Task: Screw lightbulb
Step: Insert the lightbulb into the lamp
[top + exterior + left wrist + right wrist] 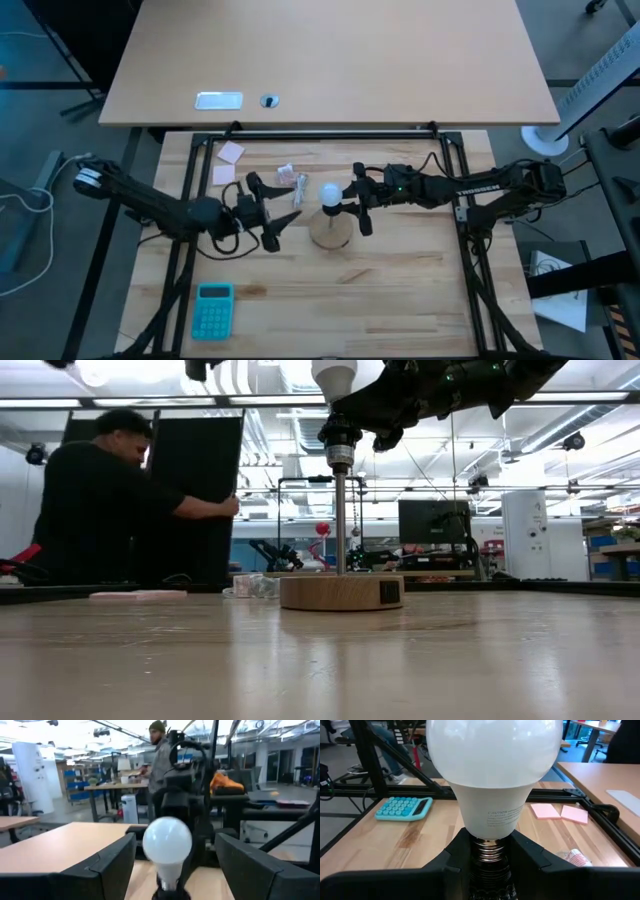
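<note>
The white frosted lightbulb [329, 192] stands upright in the black socket [340, 435] on top of a thin metal pole [340, 520]. The pole rises from a round wooden disc [340, 592] resting flat on the table. My right gripper [354, 200] comes in from the table's right and is shut just under the bulb. My left gripper [283, 207] hangs at bulb height on the bulb's left, open. In its wrist view its fingers [112, 865] stand on either side of the bulb [167, 842], short of it and not touching. My right gripper pinches the socket's top [490, 870] between its two fingers, right where the bulb's metal thread [490, 851] enters it. The fingers come roughly level from the table's right, across the pole. The bulb stands upright above them, some thread showing, and the disc stays on the table.
A teal calculator [212, 308] lies near the front left. Two pink sticky notes [230, 152] and a crumpled clear wrapper [288, 178] lie behind the left gripper. A person [100, 500] works beyond the table's far side.
</note>
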`<state>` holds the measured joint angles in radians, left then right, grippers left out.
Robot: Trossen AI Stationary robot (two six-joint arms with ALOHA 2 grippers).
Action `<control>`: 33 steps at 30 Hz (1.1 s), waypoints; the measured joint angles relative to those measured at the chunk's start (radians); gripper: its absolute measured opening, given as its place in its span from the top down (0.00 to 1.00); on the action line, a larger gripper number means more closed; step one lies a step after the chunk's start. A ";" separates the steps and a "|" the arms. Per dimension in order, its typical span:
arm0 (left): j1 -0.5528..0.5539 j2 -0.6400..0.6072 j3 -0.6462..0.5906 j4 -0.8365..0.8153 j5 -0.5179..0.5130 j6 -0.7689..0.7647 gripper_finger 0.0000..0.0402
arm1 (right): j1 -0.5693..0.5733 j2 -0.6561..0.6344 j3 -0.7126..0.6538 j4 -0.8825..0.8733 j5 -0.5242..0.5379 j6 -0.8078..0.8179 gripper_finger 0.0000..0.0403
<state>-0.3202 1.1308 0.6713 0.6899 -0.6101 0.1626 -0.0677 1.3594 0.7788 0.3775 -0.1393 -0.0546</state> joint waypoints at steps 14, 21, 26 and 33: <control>-0.026 0.061 0.037 0.169 0.125 -0.043 0.35 | 0.000 0.001 0.000 -0.002 0.000 -0.018 0.78; -0.021 0.100 0.127 0.070 0.122 -0.049 0.35 | 0.000 0.001 0.000 -0.003 0.001 -0.008 0.78; -0.020 0.162 0.208 0.025 -0.002 -0.044 0.35 | 0.000 0.001 0.000 -0.005 0.001 -0.008 0.78; 0.009 0.237 0.321 -0.153 -0.215 -0.074 0.35 | -0.001 0.001 0.000 -0.006 0.008 0.017 0.78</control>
<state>-0.3114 1.3679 0.9923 0.5369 -0.8253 0.0885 -0.0685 1.3605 0.7788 0.3714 -0.1314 -0.0377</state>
